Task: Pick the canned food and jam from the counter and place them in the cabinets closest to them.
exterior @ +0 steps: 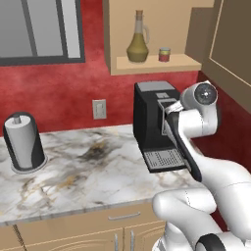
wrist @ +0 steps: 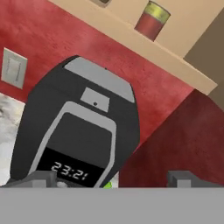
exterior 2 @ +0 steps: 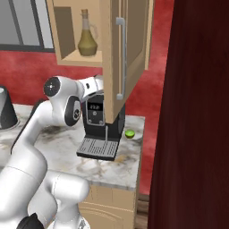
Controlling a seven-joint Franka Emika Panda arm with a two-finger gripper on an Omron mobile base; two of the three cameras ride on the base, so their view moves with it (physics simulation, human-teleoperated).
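Red-walled kitchen, grey window [exterior: 41, 29] at upper left. Marble bench [exterior: 83, 171] with brownish veins, over light tan drawers [exterior: 98, 230].

On the bench:
- Paper towel holder [exterior: 23, 142], dark, far left.
- Black coffee machine [exterior: 152, 122] at the right, against the wall, drip tray [exterior: 164, 159] toward the near side; clock display reading 23:21 in the hand view [wrist: 72, 170].
- Small green oblong thing [exterior 2: 129, 133], just right of the machine, near the bench's right end.
- White wall outlet [exterior: 99, 109] above the bench, left of the machine.

Above the machine:
- Open wall cabinet [exterior: 157, 65], light tan, plain wooden shelf inside.
- Tall olive bottle [exterior: 138, 45] upright on the shelf, to the left.
- Jam [exterior: 164, 54] upright on the same shelf, right of the bottle, apart from it; yellow top and red body in the hand view [wrist: 152, 20].
- Cabinet door [exterior 2: 127, 49] swung open, metal bar handle [exterior 2: 120, 58], seen edge-on from the right base view.

Robot:
- White arm rising in front of the coffee machine, wrist level with the machine's front.
- Gripper [wrist: 111, 180] pointed forward and slightly down toward the machine, below the jam and well apart from it.
- Fingers [wrist: 183, 178] spread wide, nothing between them.

Canned food: cannot tell where.
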